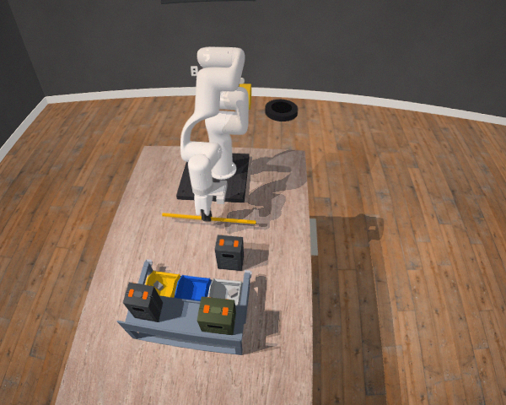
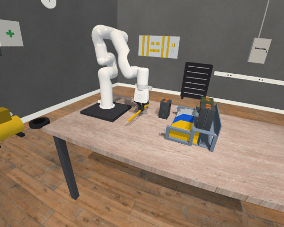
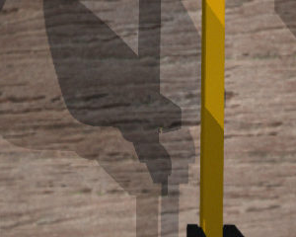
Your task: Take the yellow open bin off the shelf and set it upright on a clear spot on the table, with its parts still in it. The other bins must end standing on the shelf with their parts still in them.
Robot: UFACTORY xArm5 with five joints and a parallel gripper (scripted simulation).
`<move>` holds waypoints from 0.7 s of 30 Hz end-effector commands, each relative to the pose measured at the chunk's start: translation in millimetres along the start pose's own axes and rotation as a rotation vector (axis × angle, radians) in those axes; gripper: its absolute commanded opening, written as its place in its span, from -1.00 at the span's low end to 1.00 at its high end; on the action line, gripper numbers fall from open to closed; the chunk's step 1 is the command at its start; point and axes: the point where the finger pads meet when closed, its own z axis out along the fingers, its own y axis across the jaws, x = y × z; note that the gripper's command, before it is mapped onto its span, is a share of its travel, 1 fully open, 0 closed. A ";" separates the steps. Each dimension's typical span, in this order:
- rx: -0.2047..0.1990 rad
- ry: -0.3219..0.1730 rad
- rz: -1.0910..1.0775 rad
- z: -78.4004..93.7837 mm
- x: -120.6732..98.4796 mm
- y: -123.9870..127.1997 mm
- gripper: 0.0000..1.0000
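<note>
My gripper is shut on a long thin yellow bar and holds it low over the table, just in front of the black base plate. The yellow open bin stands at the left end of the grey shelf, with a grey part in it. Beside it are a blue bin and a white bin. The gripper is well away from the shelf.
A dark case and an olive case with orange latches stand on the shelf's upper level. Another dark case stands on the table between the shelf and the bar.
</note>
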 end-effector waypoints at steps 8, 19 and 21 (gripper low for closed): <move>-0.003 0.001 0.000 11.0 0.0 1.4 -1.00; -0.003 0.001 0.000 22.4 0.0 1.3 -1.00; -0.003 0.001 0.000 24.5 0.0 1.3 -1.00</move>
